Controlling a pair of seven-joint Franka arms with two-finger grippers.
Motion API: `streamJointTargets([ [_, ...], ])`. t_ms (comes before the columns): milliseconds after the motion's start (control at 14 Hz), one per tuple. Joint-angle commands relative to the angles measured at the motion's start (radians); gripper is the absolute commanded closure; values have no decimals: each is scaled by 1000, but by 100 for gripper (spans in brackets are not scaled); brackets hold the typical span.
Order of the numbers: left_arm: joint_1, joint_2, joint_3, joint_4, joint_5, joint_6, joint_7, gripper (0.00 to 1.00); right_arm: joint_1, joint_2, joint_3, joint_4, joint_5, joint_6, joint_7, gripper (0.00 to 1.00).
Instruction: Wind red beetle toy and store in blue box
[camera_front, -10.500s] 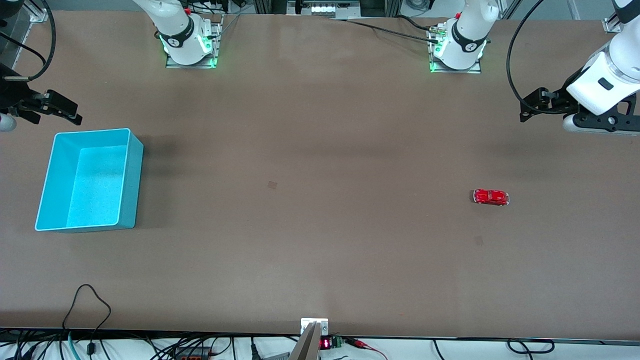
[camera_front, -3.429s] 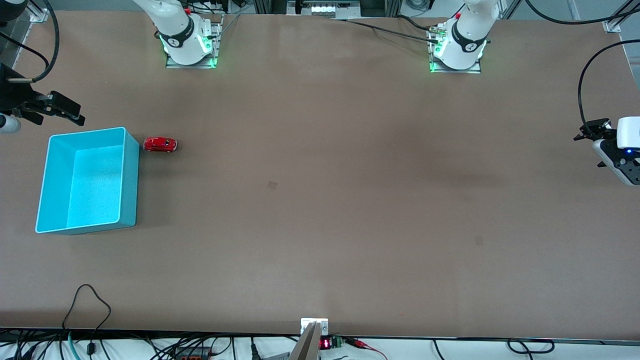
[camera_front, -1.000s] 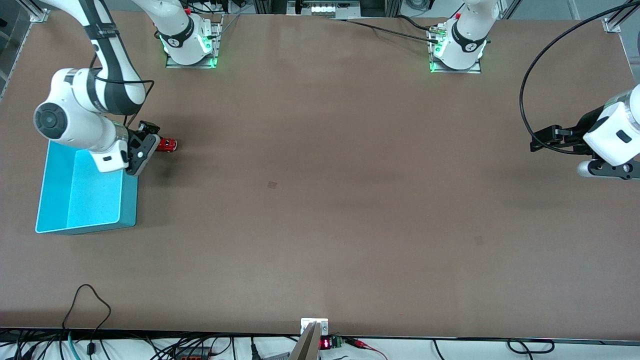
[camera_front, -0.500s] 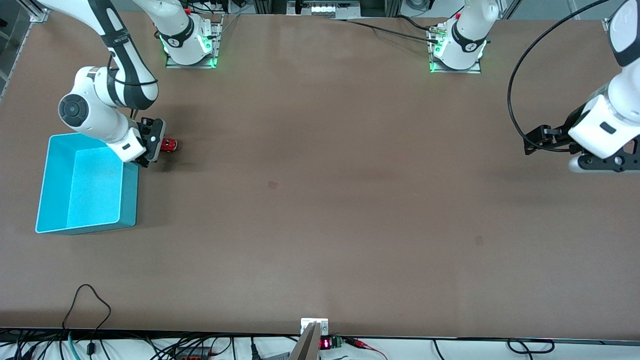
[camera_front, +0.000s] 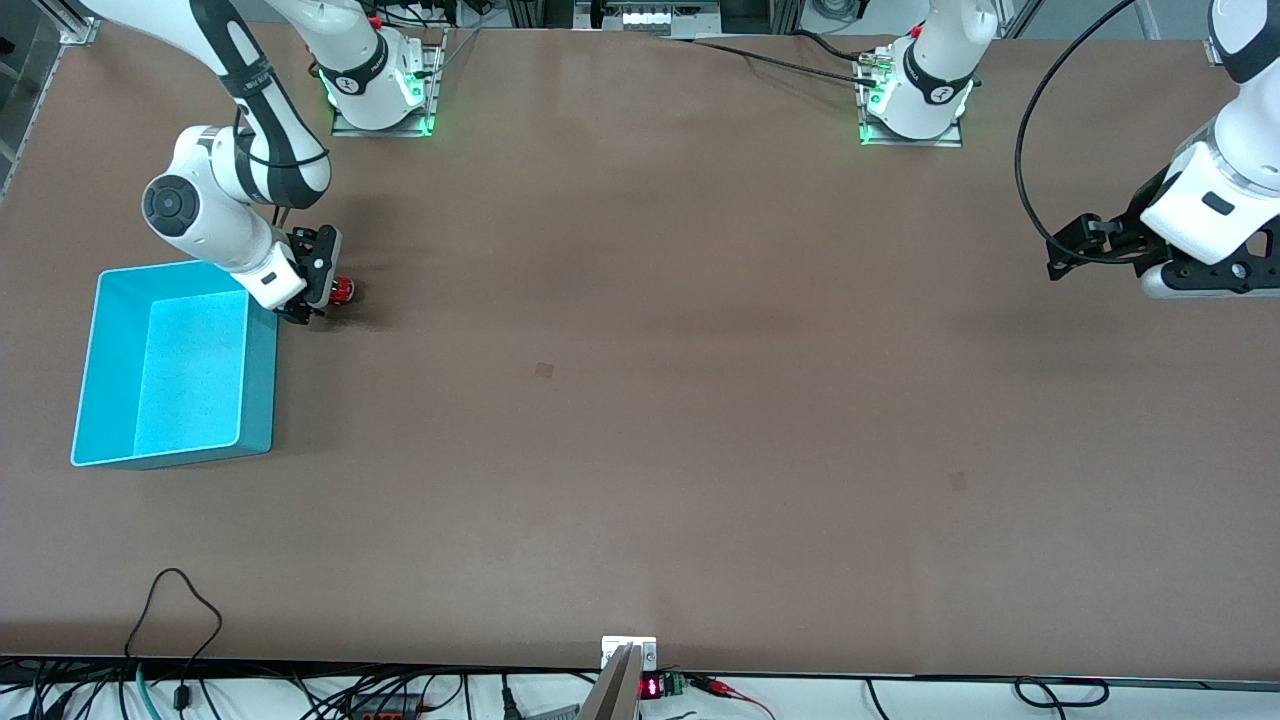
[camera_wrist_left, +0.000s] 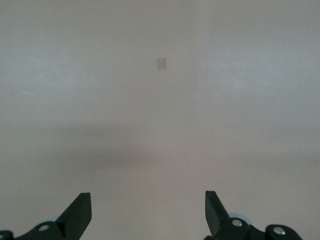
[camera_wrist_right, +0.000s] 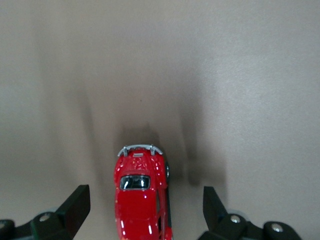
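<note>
Glossy red beetle toy (camera_wrist_right: 140, 200): you see it between right gripper's (camera_wrist_right: 145, 207) spread fingers, beside thin-walled cyan plastic box (camera_front: 260, 400); left gripper (camera_wrist_left: 147, 215) waits, spread, over matte brown table (camera_front: 700, 400).

Right gripper (camera_front: 318, 283) sits low over the tiny glossy red toy car (camera_front: 343, 290), just beside the light cyan-blue plastic bin (camera_front: 258, 400); left gripper (camera_front: 1062, 250) waits, well apart.

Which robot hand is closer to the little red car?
The right one. The right tool is down at the car, open, fingers either side of it, beside the box. The left tool waits, open, at the left arm's end of the table.
</note>
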Motion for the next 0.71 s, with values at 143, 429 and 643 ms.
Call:
streamJointTargets([
  [143,-27,5,18,27,-24,-31,13,0,-43,55,6,-6,-10,85,-53,0],
  [429,-30,5,16,30,-24,-32,13,0,-37,63,6,-4,-12,90,-56,55],
  [643,-22,5,18,30,-24,-32,15,0,-33,41,8,0,-10,87,-46,69],
])
